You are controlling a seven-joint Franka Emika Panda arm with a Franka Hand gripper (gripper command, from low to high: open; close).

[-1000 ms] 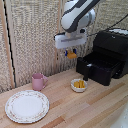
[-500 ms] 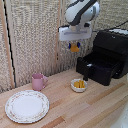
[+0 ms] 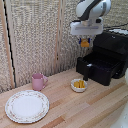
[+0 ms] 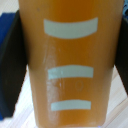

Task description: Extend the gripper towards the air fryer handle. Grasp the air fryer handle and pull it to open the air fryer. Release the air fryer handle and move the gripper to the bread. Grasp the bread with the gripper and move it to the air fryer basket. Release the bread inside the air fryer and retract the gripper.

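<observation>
Item: bread, small orange-brown oblong, held between the jaws of the gripper and raised well above the table; the wrist view confirms the clamp, its orange face with pale bars filling the frame between dark fingers on either side; long axis of the piece appears roughly level, though it is too small in the exterior view to be sure. Destination: air fryer basket, pulled out of the air fryer, open cavity facing up, air fryer handle on its front panel; the basket lies below the gripper and toward the exterior view's right; judged, the coming move is a carry rightward and then down into the cavity.
</observation>
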